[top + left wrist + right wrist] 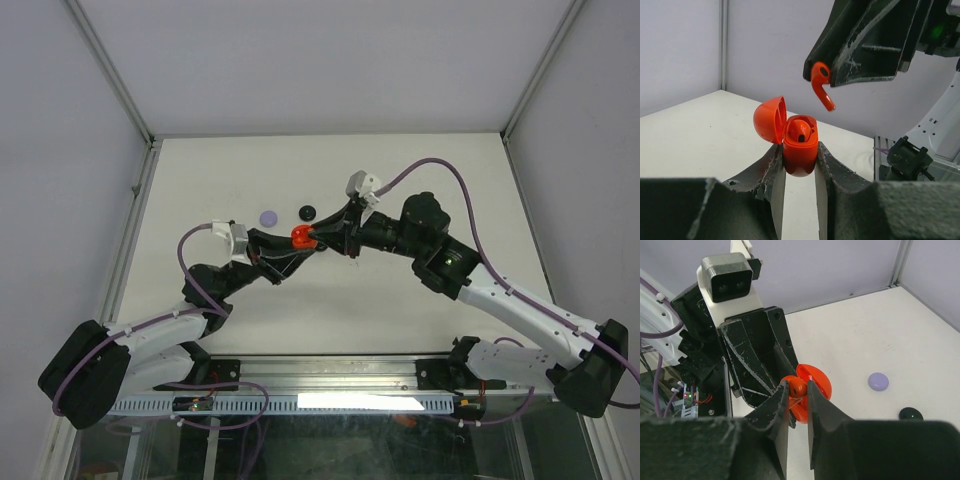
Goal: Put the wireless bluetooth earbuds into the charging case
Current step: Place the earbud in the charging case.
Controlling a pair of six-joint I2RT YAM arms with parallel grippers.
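Progress I'd call half: left fingers (765,185) clamp the open case (800,150), one bud (800,131) seated; right fingers (865,45) pinch the second bud (821,87) above it.

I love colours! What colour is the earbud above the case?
The earbud is red, clearest from the left wrist.

Open gap separates red earbud (821,87) from red case (800,150); lid (769,120) stands aside.

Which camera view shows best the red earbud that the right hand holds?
The left wrist view: the red earbud shows head and stem clearly, above the open red case. The right wrist view shows only its round head between the fingers. The top view shows just a red spot.
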